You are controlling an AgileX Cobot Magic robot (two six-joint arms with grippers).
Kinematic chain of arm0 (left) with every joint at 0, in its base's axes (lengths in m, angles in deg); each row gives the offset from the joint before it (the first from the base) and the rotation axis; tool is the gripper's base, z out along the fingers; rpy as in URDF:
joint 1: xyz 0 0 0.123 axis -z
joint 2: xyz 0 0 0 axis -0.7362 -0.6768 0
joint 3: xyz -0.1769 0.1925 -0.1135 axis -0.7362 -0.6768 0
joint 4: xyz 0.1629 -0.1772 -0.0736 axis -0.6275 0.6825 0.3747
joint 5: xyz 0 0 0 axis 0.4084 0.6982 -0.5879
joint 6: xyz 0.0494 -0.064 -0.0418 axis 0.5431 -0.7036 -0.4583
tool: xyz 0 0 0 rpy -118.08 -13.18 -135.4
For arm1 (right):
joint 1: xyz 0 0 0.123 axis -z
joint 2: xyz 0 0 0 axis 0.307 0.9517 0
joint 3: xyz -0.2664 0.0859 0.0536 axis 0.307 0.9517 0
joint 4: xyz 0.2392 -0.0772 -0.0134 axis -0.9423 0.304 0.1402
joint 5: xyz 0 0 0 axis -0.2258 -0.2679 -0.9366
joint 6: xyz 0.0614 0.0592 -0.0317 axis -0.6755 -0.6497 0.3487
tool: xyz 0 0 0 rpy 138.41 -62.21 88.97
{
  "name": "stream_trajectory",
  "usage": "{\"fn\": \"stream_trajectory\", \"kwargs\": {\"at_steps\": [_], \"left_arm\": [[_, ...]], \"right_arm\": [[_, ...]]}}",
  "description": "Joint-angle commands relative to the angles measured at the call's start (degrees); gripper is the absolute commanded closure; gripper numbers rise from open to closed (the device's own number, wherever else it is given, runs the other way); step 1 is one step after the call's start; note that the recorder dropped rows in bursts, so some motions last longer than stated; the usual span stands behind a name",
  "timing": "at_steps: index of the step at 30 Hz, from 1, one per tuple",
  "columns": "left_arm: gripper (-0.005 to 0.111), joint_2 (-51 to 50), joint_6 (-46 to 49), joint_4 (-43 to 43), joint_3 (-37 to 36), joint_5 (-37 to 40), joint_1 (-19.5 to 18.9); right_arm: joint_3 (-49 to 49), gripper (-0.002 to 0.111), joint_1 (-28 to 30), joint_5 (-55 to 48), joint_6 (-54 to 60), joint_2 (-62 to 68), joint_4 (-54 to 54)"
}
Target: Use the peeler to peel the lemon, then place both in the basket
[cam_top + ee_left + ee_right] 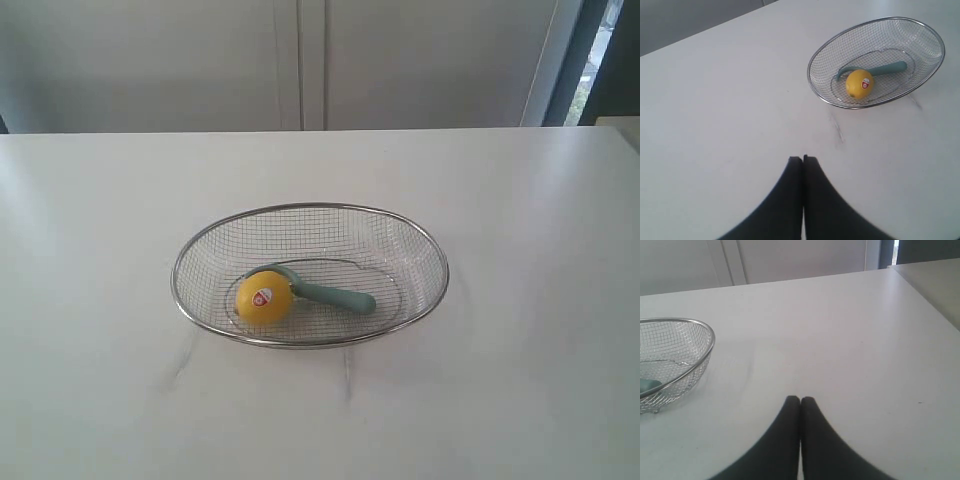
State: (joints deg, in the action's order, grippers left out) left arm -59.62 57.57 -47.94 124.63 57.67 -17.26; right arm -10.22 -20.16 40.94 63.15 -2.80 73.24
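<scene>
lemon: sat inside the basket, on the left part of its floor in the exterior view; sticker faced the camera; visible skin looked whole
lemon handling: likely firm and light; round and waxy, so it would probably roll or slip; best pinched across its middle, clear of the sticker
peeler: lay flat on the basket floor, touching the lemon; handle ran off to the right in the exterior view; blade end curved behind the lemon, mostly hidden
peeler handling: likely stiff, slim and light; safest hold looked like mid-handle, away from the blade; it lay low on the mesh, so a pick would need to reach right down to the wire
basket handling: rigid wire but probably light; might slide on the desk if nudged
left gripper: clenched, empty; over bare desk, well apart from the basket
right gripper: clenched, empty; over bare desk, basket off to one side
</scene>
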Motion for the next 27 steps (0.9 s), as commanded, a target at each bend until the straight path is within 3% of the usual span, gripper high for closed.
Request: {"fn": "stream_trajectory", "kwargs": {"at_steps": [1,14,21,27], "left_arm": [[0.107,0.3,-0.3,0.1,-0.3,0.0,0.3],[0.107,0.3,-0.3,-0.4,-0.3,0.0,-0.6],[0.107,1.3,-0.3,0.6,-0.3,0.0,-18.0],[0.107,4.9,-0.3,0.4,-0.3,0.0,-24.4]], "right_arm": [[0.2,0.108,0.6,0.2,0.6,-0.3,0.4],[0.2,0.108,0.6,0.2,0.6,-0.3,0.4],[0.2,0.108,0.6,0.2,0.6,-0.3,0.4],[0.2,0.108,0.6,0.2,0.6,-0.3,0.4]]}}
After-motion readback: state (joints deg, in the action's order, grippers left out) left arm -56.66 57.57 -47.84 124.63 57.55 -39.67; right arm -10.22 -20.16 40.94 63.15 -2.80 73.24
